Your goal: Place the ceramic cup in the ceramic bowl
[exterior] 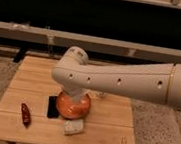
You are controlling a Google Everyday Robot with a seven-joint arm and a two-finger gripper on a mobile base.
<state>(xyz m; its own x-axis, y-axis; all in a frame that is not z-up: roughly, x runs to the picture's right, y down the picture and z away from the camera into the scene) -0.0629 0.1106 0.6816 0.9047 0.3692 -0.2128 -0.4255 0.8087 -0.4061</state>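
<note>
Where the wooden counter (106, 131) comes nearest, a pale block (74, 127) and a red pepper-like thing (25, 114) lie. Behind them sits the ceramic bowl (72, 109), beside a black square (52, 106). The gripper (75, 93) hangs directly over the bowl, fingers together, under the white arm (123, 81) — the ceramic cup is hidden from sight.

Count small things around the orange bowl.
3: dark red pod front-left; flat black square left of glossy orange-red bowl; pale block before it. Arm above hides the hand, maybe more.
</note>
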